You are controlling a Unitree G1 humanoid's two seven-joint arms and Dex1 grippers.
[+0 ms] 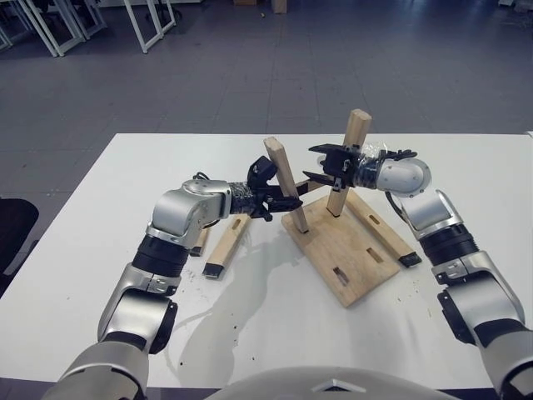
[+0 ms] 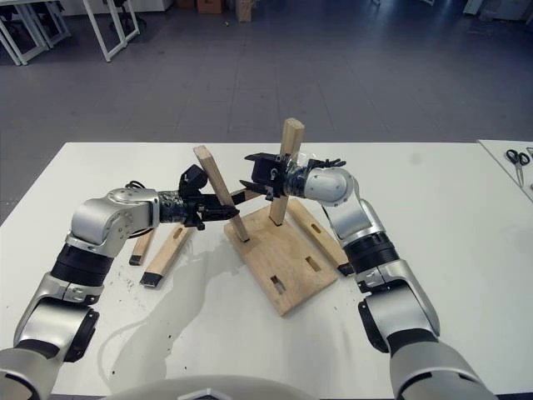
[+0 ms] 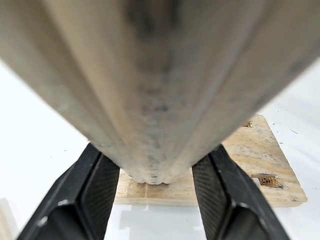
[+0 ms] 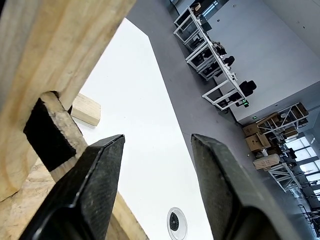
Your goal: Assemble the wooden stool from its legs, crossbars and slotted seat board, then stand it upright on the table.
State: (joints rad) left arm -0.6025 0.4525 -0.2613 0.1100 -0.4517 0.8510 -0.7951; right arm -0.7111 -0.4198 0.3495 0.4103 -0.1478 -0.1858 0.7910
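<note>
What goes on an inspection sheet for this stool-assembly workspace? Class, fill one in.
Surface: white table.
Job's things: seat board lying on the table, left leg and right leg standing tilted in it; loose pieces either side.
Clutter: dark specks near the left arm; scissors on the neighbouring table.
Grippers: left gripper shut on the left leg; right gripper open beside the right leg.
Cables: black cable looped at the left forearm.
Surroundings: grey floor, white desk frames behind.
</note>
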